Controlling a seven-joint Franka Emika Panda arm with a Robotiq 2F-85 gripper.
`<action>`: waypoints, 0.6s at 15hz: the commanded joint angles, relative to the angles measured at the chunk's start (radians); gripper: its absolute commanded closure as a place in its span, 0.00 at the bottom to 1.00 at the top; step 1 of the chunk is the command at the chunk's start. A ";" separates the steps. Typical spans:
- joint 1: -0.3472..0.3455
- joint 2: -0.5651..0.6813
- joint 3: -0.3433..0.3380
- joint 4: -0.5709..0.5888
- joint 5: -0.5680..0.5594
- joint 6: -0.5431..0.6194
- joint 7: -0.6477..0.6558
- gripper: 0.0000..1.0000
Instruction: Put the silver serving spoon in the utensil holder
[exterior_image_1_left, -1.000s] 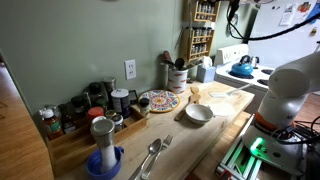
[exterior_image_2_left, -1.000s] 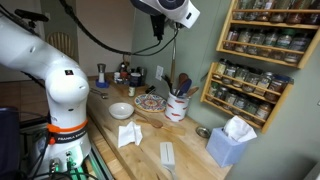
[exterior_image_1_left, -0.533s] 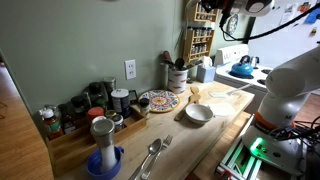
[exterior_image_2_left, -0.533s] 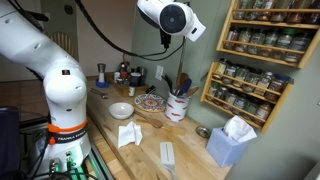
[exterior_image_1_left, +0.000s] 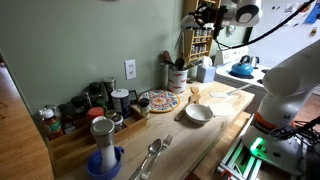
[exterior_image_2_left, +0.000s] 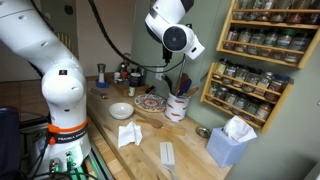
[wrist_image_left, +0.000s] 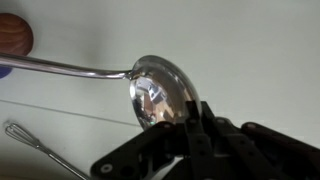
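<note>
1. The gripper (wrist_image_left: 192, 120) is clenched on the bowl of the silver serving spoon (wrist_image_left: 155, 92), whose long handle hangs downwards. The spoon hangs high above the back edge of the wooden worktop (exterior_image_1_left: 195, 140) and is not yet in the holder. A polished, curved bowl gives a poor purchase, so I judge the spoon could twist or slide out between the jaws.
2. The pale cream cylindrical utensil holder (exterior_image_2_left: 178, 107) stands at the back edge, at the end by the wooden spice rack (exterior_image_2_left: 250, 60). Wooden spoons (exterior_image_2_left: 182, 84) crowd its mouth. The handle may snag on them on the way down, then jam or tip the crock.
3. The handle already points downwards. Any swing could strike the rack's jars just beside the holder.
4. If the spoon is let go too high, it may bounce off the rim and drop to the worktop.
</note>
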 joint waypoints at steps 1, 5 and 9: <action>-0.040 0.035 0.019 -0.026 -0.006 -0.037 -0.021 0.98; -0.055 0.075 0.018 -0.049 -0.017 -0.051 -0.063 0.98; -0.056 0.121 0.024 -0.062 -0.047 -0.074 -0.080 0.98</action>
